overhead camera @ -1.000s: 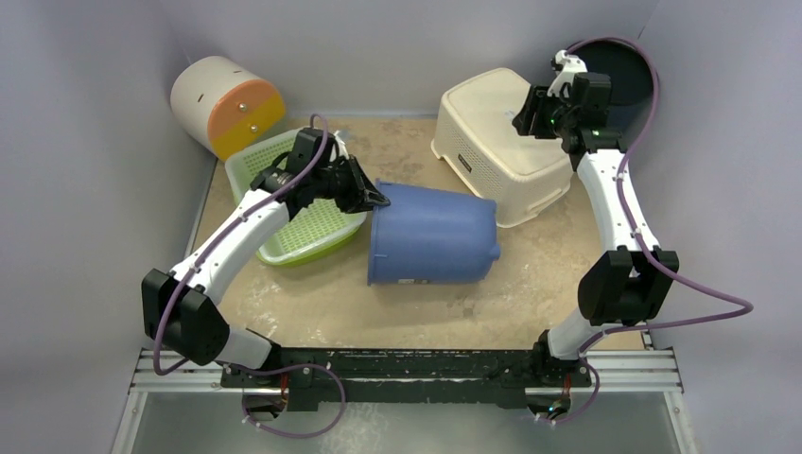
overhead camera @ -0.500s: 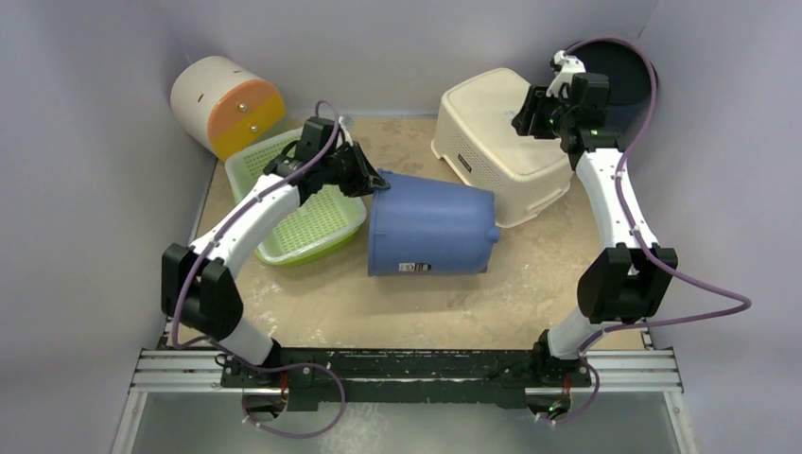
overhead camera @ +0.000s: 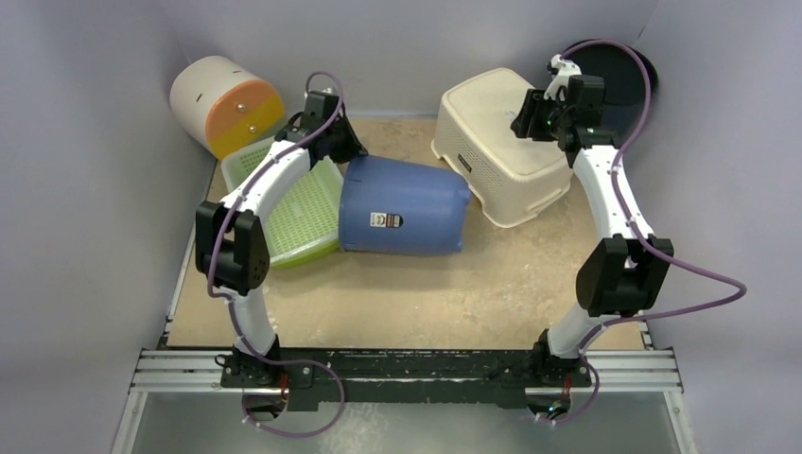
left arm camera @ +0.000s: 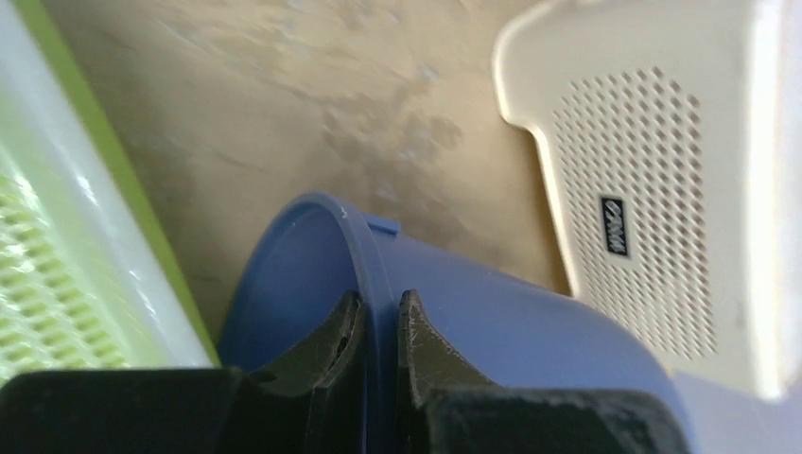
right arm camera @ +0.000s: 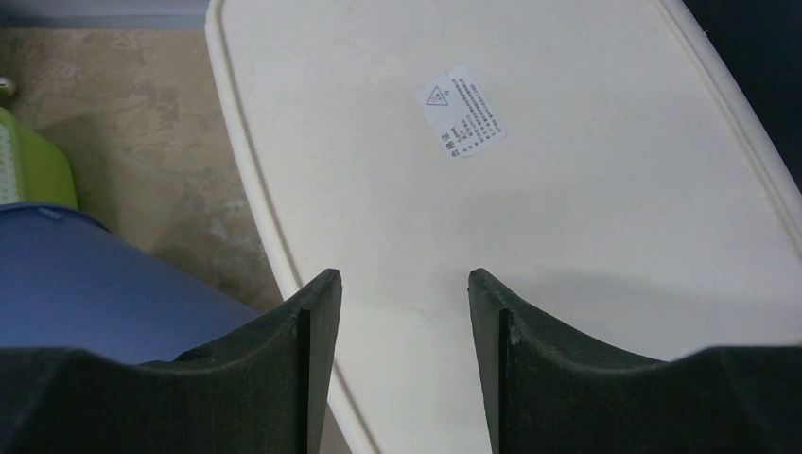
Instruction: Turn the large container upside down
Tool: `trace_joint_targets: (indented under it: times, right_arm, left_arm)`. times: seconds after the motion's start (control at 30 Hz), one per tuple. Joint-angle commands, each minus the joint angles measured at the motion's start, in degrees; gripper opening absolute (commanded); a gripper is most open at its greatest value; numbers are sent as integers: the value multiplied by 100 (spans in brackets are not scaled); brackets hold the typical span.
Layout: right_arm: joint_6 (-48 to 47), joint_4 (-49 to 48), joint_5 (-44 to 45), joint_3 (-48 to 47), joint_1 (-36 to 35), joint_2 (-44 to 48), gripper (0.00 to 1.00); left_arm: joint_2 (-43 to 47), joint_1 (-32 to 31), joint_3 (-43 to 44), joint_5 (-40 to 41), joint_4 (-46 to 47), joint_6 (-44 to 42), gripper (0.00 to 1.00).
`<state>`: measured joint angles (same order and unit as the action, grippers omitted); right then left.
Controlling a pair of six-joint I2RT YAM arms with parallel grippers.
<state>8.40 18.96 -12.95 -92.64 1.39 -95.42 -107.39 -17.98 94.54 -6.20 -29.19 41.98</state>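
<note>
The large blue container (overhead camera: 402, 207) lies on its side in the middle of the table, mouth to the left, a label on its upper wall. My left gripper (overhead camera: 348, 153) is shut on its rim at the far left; in the left wrist view the two fingers pinch the blue rim (left arm camera: 376, 284), one inside, one outside. My right gripper (overhead camera: 530, 112) is open and empty, hovering over the cream stool (overhead camera: 501, 142); its fingers (right arm camera: 317, 312) frame the stool's flat top (right arm camera: 530, 170), and the blue container (right arm camera: 95, 284) shows at lower left.
A green perforated basket (overhead camera: 298, 203) lies to the left, touching the container's mouth. A white and orange cylinder (overhead camera: 227, 104) lies at the back left. A dark round object (overhead camera: 619, 80) stands behind the right arm at the back right. Grey walls enclose the table.
The left gripper has pulled the container's rim back and to the left. The container has rolled so its label now faces up. The right arm has barely moved.
</note>
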Motion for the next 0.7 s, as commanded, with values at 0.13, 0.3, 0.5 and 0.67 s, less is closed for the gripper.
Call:
trace_joint_targets:
  times: [0.13,0.3,0.5,0.67]
  right_arm:
    - [-18,-139,-55,-345,55,-215,54]
    - [-11,-99,-86,-388,55,-293,54]
    - [-23,-85,-16,-354,55,-297,54]
    - [-9,-68,-83,-408,55,-369,54]
  left_arm:
    - [-1193,416,258,2075,-1200,-1871,0]
    - [-1681,470,665,2333,-1282,-2063,0]
    - [-1489,787,130,2483,-1124,-2108,0]
    - [-1173,995,-448,2445,-924,-2138,0]
